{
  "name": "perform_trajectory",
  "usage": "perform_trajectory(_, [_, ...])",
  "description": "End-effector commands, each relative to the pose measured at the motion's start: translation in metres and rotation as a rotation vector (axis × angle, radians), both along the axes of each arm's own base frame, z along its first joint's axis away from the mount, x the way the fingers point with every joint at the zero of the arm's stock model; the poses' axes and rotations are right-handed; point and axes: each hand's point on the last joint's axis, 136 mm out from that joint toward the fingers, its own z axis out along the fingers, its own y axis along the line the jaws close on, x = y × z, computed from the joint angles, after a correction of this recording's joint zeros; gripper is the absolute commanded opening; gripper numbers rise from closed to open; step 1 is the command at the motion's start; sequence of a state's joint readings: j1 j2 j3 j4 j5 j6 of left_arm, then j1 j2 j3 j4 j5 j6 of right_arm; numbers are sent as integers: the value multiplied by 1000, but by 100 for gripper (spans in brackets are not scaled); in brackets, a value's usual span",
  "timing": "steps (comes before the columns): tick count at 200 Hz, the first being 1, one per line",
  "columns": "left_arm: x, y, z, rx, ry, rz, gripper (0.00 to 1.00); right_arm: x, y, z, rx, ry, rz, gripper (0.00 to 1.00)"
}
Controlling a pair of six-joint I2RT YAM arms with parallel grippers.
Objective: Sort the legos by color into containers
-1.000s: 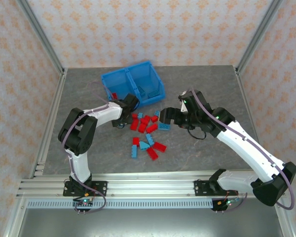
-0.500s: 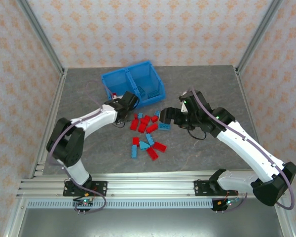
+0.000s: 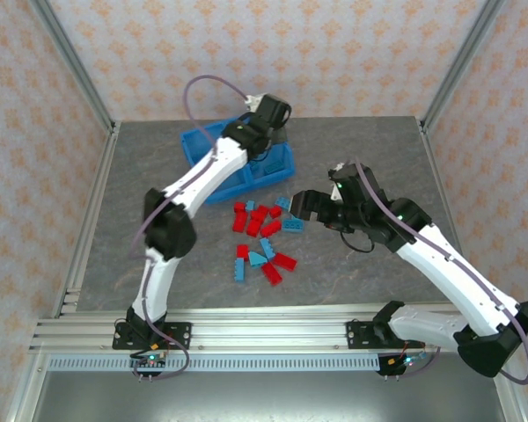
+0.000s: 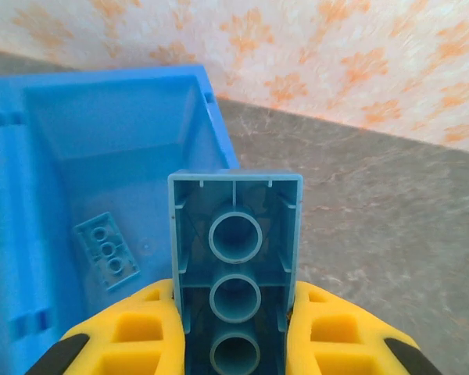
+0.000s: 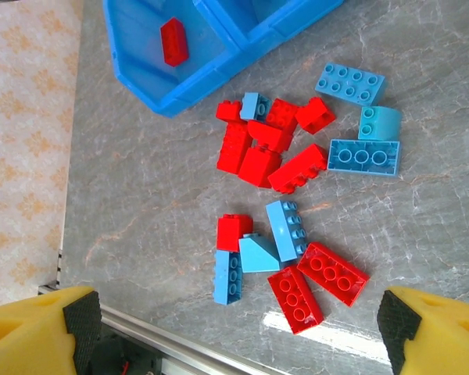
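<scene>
**Top external:** The left arm reached far over the table, with the left gripper above the far edge of the blue plastic bin. The jaw state was too small to read there. The bin was rectangular with thin walls and a divider down the middle. The loose bricks lay scattered on the grey marbled table, near the bin and between the two arms. They were red and light blue, small and studded. The right gripper hovered just right of the pile, holding nothing.

**Left wrist:** The left gripper was clamped on a light blue brick. Its yellow ribbed fingers pressed both long sides. The brick's hollow underside faced the camera, showing three round tubes in a row and thin ribs. It sat above the bin's right-hand wall. One upturned light blue piece with three hollow tubes lay on the smooth floor of that compartment. A patterned wall rose behind it.

**Right wrist:** The right gripper stood wide apart and empty, with its yellow fingers at the frame's bottom corners. The loose bricks were glossy. They included chunky red blocks, flat red plates, a blue eight-stud plate, an upturned blue brick, a curved blue piece and a blue wedge. One red brick lay in the bin's other compartment. A metal rail ran along the bottom.
</scene>
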State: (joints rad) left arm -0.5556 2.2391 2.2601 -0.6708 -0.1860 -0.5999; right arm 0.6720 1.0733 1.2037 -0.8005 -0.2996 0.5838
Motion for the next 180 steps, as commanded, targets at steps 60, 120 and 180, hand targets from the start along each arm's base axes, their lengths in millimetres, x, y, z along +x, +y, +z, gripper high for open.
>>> perform_trajectory(60, [30,4,-63,111,89,47,30,-11,-17,0,-20,-10,-42,93])
perform_trajectory(120, [9,12,-27,74,57,40,50,-10,-15,-3,-19,-6,-40,93])
perform_trajectory(180, [-40,24,53,7,-64,-21,51,-8,-20,-16,-78,-2,-35,93])
